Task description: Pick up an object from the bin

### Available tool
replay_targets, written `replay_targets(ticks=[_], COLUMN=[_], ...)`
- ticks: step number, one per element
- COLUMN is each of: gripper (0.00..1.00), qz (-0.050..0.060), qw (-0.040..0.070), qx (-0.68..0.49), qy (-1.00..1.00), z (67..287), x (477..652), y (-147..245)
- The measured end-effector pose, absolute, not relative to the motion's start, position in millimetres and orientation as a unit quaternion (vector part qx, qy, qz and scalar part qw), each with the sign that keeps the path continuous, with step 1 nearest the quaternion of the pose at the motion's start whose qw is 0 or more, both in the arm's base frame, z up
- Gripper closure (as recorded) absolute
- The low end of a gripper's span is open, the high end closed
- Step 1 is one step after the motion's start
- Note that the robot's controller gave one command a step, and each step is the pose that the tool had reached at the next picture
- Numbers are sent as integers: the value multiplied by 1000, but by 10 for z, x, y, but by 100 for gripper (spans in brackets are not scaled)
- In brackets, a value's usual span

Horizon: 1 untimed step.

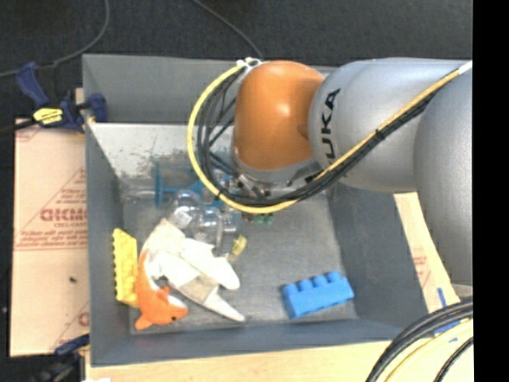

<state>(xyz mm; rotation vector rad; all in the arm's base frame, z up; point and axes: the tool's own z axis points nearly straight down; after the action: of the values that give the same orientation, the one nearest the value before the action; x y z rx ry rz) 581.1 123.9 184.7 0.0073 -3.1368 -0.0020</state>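
Bin (pixel 294 253): yellow brick (pixel 121 266), orange toy (pixel 159 305), white plush (pixel 197 267) heaped front-left corner; blue brick (pixel 316 294) front edge. Jaws mid-bin, can't tell open/closed.

Brightly, evenly lit from above. Soft pale sheen across the orange wrist cover (pixel 270 114) and grey arm (pixel 398 134). Dimmer underneath, toward the bin's (pixel 99 237) far edge.
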Motion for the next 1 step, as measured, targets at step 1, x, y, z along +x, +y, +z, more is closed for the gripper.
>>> replay_targets(ticks=[1], gripper=[0], qz=[-1], qw=[-2], qx=[1], qy=[-1000], z=[1895], x=[5829], y=[1233])
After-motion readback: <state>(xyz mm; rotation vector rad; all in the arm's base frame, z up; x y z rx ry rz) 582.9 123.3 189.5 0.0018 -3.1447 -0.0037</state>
